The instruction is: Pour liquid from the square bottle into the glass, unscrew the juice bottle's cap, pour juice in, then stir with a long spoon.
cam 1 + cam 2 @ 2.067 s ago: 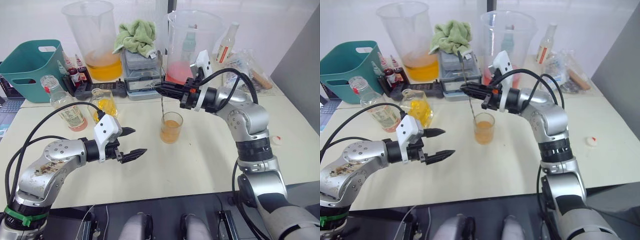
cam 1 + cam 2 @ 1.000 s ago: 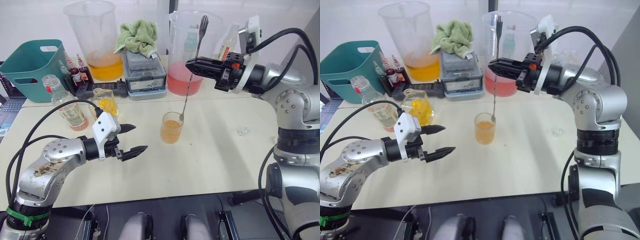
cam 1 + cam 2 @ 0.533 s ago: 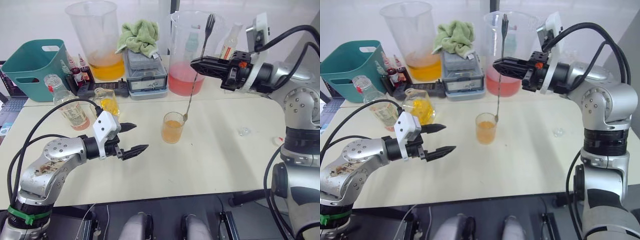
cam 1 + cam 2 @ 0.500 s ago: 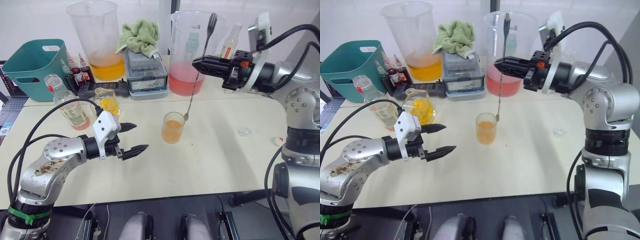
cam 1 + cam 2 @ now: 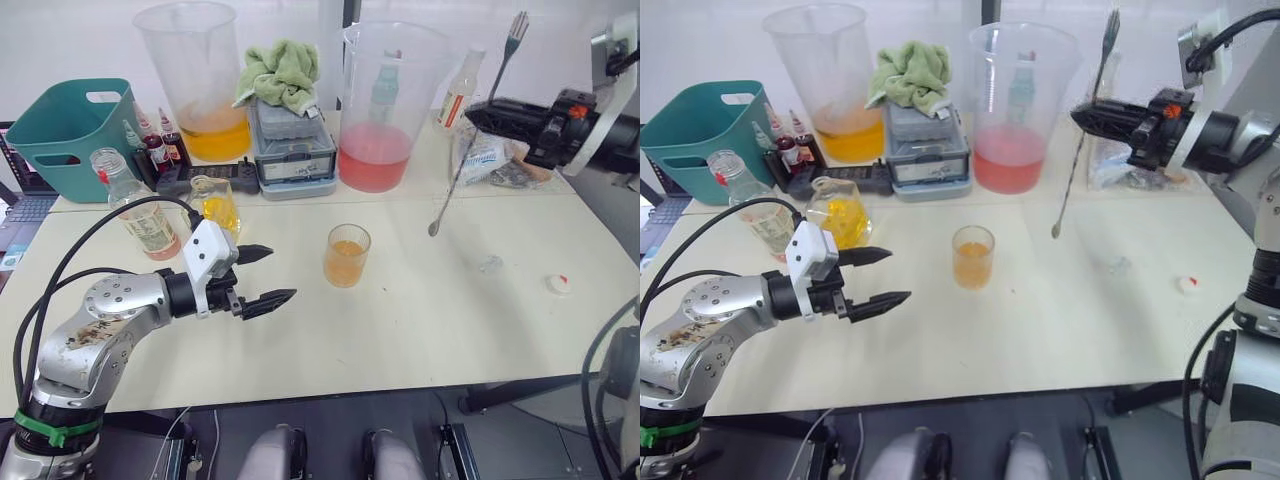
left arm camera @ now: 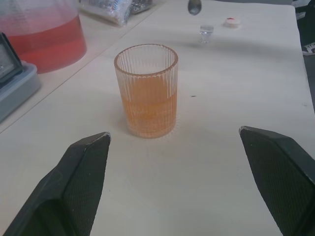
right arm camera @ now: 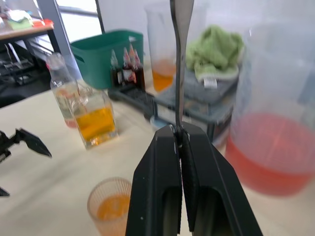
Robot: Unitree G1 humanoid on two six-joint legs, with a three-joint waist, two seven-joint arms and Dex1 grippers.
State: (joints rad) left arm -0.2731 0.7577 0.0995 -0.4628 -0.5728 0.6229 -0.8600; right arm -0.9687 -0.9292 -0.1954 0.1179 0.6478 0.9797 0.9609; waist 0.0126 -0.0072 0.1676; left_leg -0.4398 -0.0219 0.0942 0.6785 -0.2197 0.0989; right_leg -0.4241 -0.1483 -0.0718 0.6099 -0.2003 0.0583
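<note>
Cluttered table [image 5: 420,320], glass [image 5: 346,256] mid-table

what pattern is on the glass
Fine vertical ribbing all round the glass, with orange liquid inside; clearest in the left wrist view.

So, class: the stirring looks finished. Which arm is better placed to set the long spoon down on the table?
The right. Its gripper is shut on the long spoon, held above bare table; the left gripper hangs open, holding nothing.
</note>
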